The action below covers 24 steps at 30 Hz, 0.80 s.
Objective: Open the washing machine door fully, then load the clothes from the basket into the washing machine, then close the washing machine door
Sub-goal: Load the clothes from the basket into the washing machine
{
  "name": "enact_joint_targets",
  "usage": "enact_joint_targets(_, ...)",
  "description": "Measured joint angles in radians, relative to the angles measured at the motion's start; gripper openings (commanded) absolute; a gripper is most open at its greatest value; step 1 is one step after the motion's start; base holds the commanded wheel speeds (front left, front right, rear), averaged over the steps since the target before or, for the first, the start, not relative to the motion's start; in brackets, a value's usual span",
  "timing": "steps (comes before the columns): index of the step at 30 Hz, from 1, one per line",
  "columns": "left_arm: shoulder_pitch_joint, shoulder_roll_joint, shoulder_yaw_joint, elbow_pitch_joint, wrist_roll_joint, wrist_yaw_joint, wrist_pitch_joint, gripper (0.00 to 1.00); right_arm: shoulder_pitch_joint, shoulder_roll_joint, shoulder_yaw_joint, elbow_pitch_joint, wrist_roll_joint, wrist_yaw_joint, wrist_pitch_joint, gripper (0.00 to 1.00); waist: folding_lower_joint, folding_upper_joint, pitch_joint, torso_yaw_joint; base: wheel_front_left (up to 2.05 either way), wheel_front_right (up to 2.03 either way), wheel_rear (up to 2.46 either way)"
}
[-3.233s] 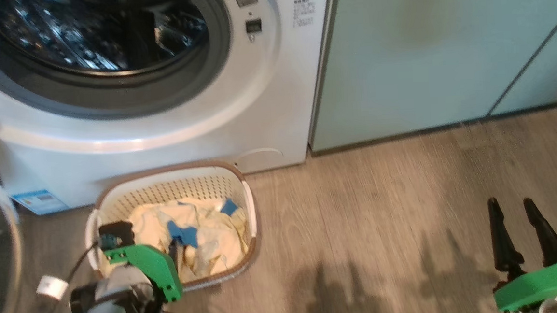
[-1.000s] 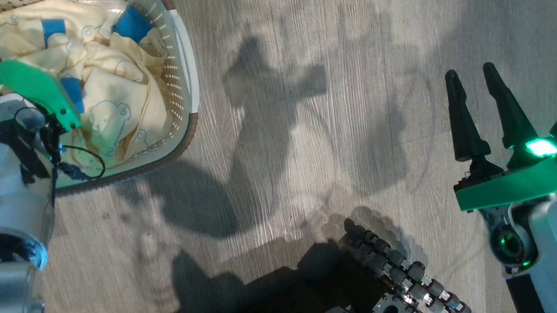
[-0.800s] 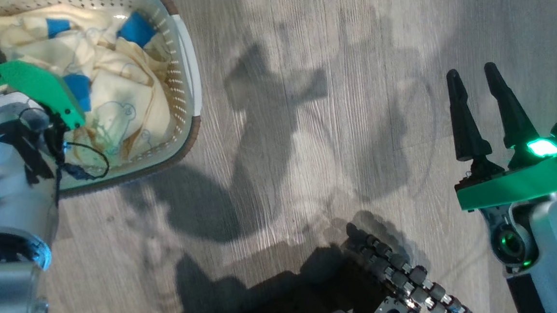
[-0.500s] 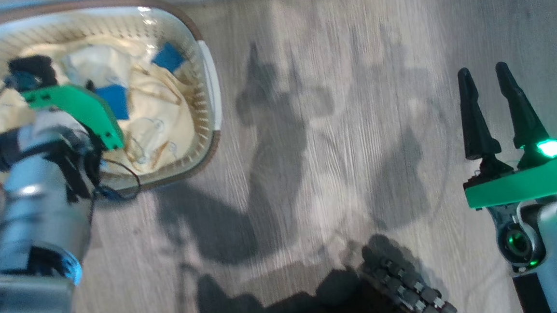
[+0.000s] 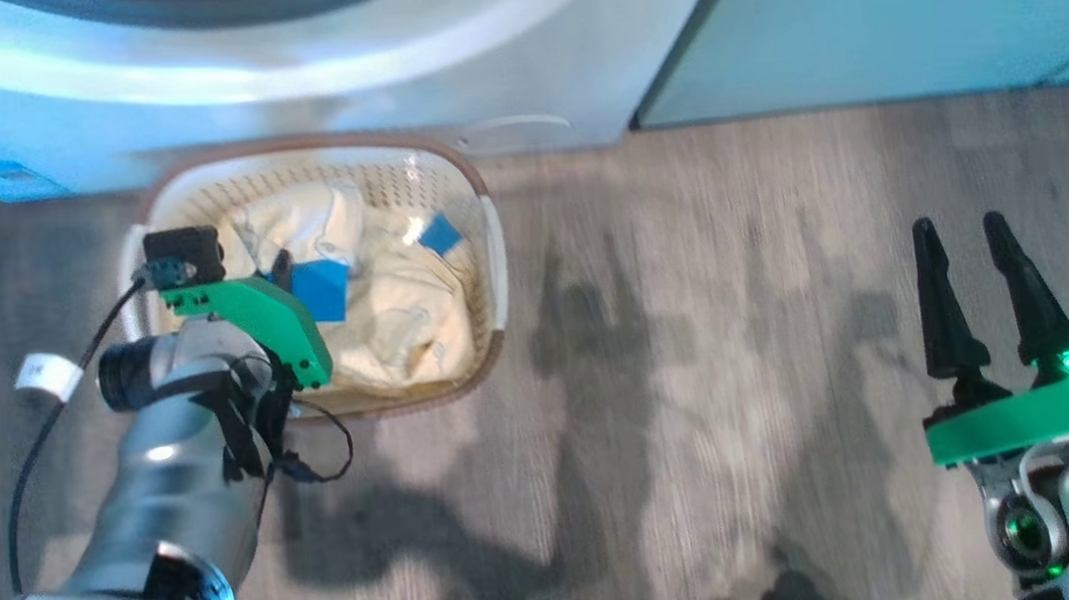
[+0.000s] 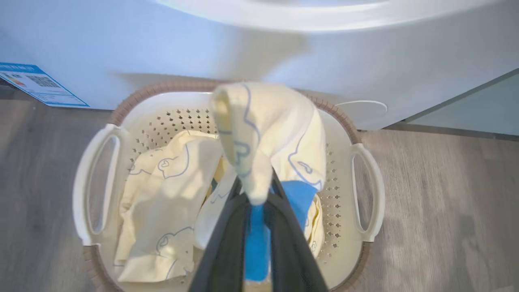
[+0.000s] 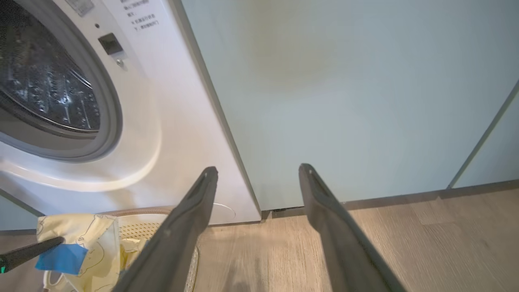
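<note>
As your left hand (image 6: pixel 257 187) hangs over the basket (image 6: pixel 170 86), it's clenched on one of the clothes (image 6: pixel 267 129). Pale yellow cloth bunches past the fingertips, with a blue part pinched between the fingers. The piece runs lengthwise along the fingers, and I judge its tail is not yet free of the heap below. More yellow cloth lies in the basket's left half.

Now the relation that matters: the washing machine (image 7: pixel 134 121) stands right behind the basket, almost touching its far rim. The drum mouth (image 7: pixel 44 93) sits above and beyond your left hand, with no door across it in the right wrist view. So the coming move looks like up first, then forward. The white front below the opening is the edge to clear (a dangling tail could drag there).

Your left arm is plainly the nearer one. Your right hand (image 5: pixel 958 223) is released and holds nothing, fingers spread, well apart to the right over bare floor (image 5: pixel 685 328) and facing the teal cabinet (image 7: pixel 344 101). There's open room on that side, and nothing stands between basket and drum but that lower front.
</note>
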Motion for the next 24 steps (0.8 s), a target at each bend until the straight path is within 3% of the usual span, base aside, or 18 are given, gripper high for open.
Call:
enact_joint_targets(5,0.051,-0.011,-0.004,-0.058,-0.017,-0.005,-0.009,0.0,0.037,-0.022,-0.003,0.011,0.0,0.0,0.0,1.0,0.0,0.0,-0.089,0.038,0.0,0.0,0.0)
enact_joint_targets(24,0.43,-0.012,0.072,-0.519,0.0,-0.005,-0.012,0.0,0.209,-0.049,-0.027,0.032,0.0,0.0,0.0,1.0,0.0,0.0,-0.395,0.129,0.0,0.0,0.0)
